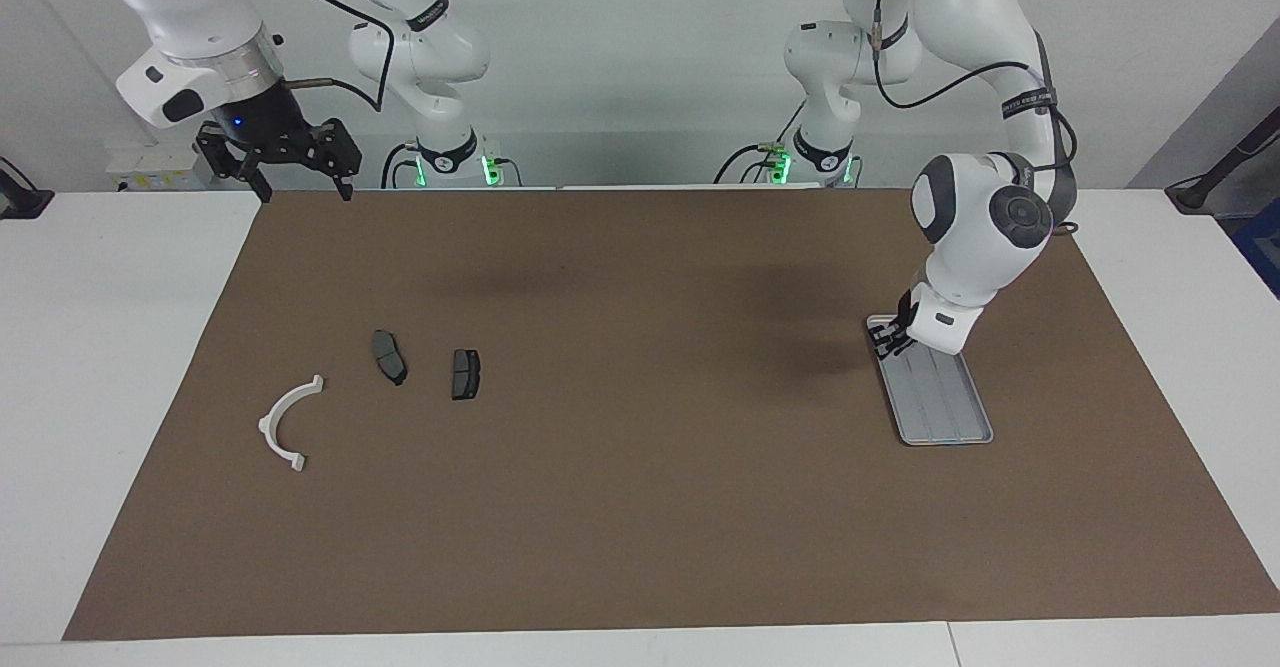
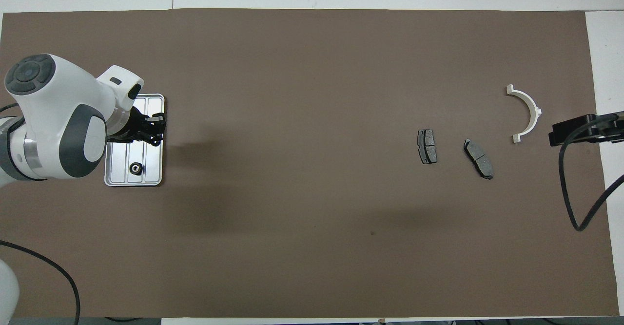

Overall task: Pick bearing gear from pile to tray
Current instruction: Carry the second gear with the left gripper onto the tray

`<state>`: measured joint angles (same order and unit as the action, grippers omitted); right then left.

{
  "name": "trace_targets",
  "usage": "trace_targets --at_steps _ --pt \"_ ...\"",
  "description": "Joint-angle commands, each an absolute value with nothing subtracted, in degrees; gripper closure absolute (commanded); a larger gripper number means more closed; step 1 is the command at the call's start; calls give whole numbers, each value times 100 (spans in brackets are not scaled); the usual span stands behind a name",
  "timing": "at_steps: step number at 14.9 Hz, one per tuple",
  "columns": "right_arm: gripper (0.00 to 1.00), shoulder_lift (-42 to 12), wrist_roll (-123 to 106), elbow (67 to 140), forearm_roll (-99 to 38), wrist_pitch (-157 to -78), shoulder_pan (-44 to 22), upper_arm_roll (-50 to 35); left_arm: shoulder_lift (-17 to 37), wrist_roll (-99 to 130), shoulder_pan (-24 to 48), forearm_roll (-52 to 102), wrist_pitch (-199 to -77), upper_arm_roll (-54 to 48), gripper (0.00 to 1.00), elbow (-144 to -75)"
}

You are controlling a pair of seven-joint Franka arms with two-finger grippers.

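Tray [image 2: 157, 102] sits on the brown mat [image 1: 640, 507] toward the left arm's end of the worktop [image 1: 110, 347], long side running away from the robots. One small black round piece [image 2: 135, 168] lies in the tray at the end nearer the robots.

Left claw [image 2: 155, 131] is over the tray's edge, mid-length, fingertips slightly apart; can't make out whether anything is pinched between them.

Pile remains toward the right arm's end: two dark brake pads [image 1: 389, 356] [image 1: 465, 373] side by side, white half-ring bracket [image 1: 286, 423] near them, farther from the robots.

Right claw [image 1: 291, 159] waits up in the air over the middle of the mat's edge at its own end, fingers spread wide, holding nothing.
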<state>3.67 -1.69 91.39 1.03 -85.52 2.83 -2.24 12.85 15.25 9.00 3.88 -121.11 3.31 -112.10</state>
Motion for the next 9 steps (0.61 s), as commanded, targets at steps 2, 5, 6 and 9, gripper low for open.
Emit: trace_targets --at_steps 2,5,6,9 --pt "0 431 -176 9158 105 -8455 404 -281 1160 986 633 369 -12480 272 100 -11583" --pt "0 439 -176 9158 105 -8455 404 -281 1282 906 572 352 -13128 290 100 -11768" --pt "0 457 -167 9158 105 -8464 413 -281 1335 827 536 299 -13261 299 100 -11769" --pt "0 466 -167 9202 105 -8473 413 -281 1362 809 466 27 -13341 299 99 -11760"
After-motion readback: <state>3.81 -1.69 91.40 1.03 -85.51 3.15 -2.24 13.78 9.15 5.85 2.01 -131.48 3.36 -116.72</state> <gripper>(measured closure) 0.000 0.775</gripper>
